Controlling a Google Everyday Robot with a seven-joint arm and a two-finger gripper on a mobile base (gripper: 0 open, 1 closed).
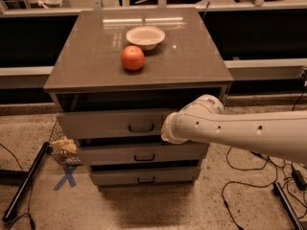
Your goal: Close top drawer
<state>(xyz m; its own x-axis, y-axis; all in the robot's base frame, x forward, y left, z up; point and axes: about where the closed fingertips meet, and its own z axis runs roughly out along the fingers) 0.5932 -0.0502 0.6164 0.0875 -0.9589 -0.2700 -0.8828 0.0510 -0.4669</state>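
Observation:
The top drawer (pixel 105 123) is the tallest grey-brown front of the cabinet, with a small dark bar handle (pixel 141 128) at its centre. It is pushed almost fully in, its inside no longer shows, and only a dark gap remains under the cabinet top. My white arm (pixel 240 133) reaches in from the right. Its gripper (pixel 166 128) end is pressed against the right part of the drawer front, just right of the handle.
A red apple (pixel 132 58) and a white bowl (pixel 145 36) sit on the cabinet top (pixel 192 56). Two shorter drawers (pixel 144 155) lie below. A wire basket (pixel 62 145), a dark pole (pixel 24 186) and a blue X (pixel 67 176) are at left; cables (pixel 240 162) at right.

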